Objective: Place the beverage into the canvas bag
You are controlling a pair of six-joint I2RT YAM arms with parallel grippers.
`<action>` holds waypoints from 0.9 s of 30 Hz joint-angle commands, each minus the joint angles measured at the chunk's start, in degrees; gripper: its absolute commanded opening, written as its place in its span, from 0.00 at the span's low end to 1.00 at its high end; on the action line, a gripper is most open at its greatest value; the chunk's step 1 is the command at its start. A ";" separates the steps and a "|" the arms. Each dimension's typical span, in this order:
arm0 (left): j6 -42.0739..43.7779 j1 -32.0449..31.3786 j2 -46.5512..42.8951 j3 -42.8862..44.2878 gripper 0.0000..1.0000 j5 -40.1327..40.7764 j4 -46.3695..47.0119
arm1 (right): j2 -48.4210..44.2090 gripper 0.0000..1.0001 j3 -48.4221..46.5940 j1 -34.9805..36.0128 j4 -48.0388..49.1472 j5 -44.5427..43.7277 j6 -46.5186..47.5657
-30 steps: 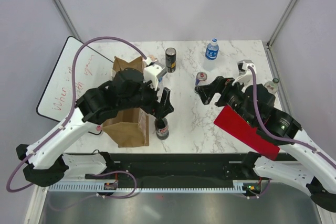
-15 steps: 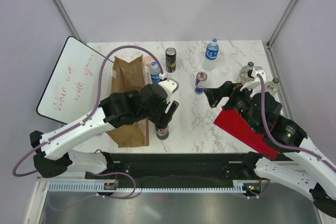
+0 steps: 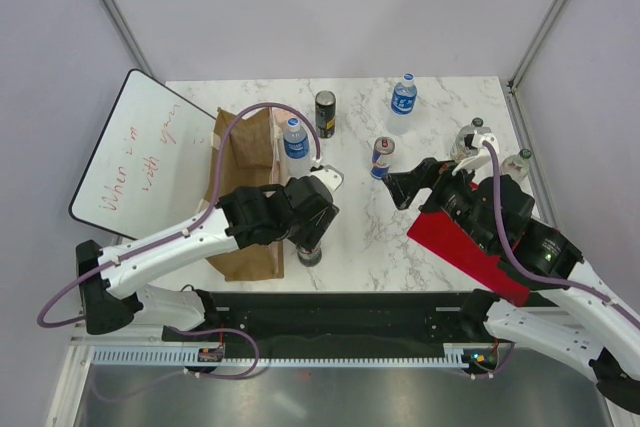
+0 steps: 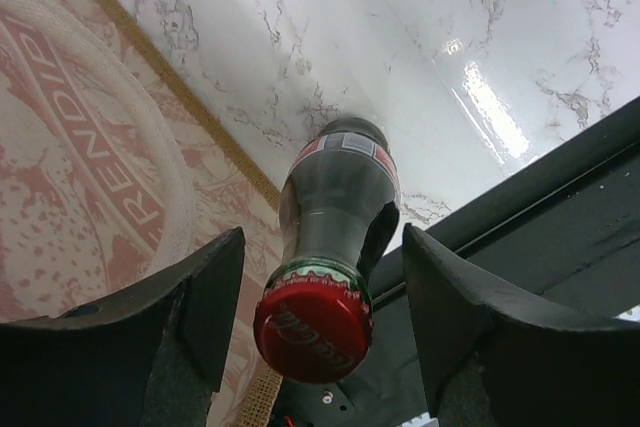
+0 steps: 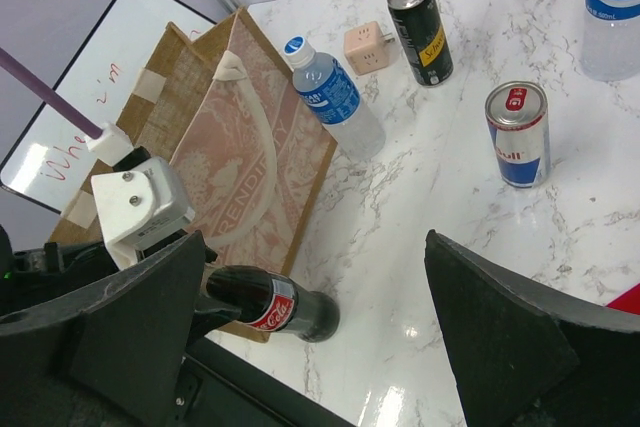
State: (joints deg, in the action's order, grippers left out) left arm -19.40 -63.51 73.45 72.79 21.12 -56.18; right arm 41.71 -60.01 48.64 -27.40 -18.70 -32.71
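At the near edge of the table (image 3: 450, 117), just off the near right corner of the canvas bag (image 3: 243, 259), the cola bottle (image 4: 340, 197) is seen standing upright, not yet lifted. The left gripper (image 4: 320, 272) is held over it, released, its jaws set either side of the red cap with a gap showing on both sides; nothing is grasped. The bottle appears filled with dark drink, so it is judged weighty for its size, rigid, and smooth enough to slip. On its narrow foot it could be tipped by a one-sided nudge. The neck just under the cap, where the collar would check a slide, is judged the best place for it to be taken hold of. The bag's printed side and rope handle are seen right beside the bottle. Just beyond the bag's far right corner a blue-capped water bottle (image 3: 294, 137) is stood, and farther still a black can (image 3: 325, 113). Well right of the bag, the right gripper (image 5: 312, 247) is held wide apart and empty.
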 commanded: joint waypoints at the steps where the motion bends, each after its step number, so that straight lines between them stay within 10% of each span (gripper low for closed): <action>1: -1.08 -0.48 -1.47 -1.69 0.70 1.38 3.79 | -1.37 0.98 0.59 0.22 1.73 0.77 0.63; 9: 0.76 -0.57 0.38 -1.78 0.60 2.26 5.64 | -0.58 0.98 0.33 0.14 2.17 1.73 0.63; 19: 1.91 -0.65 2.57 -0.20 0.02 0.76 6.52 | -0.41 0.98 1.30 0.22 2.44 1.39 0.98; 27: 3.40 -1.01 6.26 4.36 0.02 -0.30 8.63 | -0.14 0.98 2.09 0.22 3.05 1.21 1.07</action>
State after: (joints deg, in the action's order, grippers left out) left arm -17.91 -63.88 77.25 73.60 21.39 -49.95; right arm 41.60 -58.52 48.64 -26.55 -17.58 -32.60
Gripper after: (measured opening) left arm 0.465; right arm 0.982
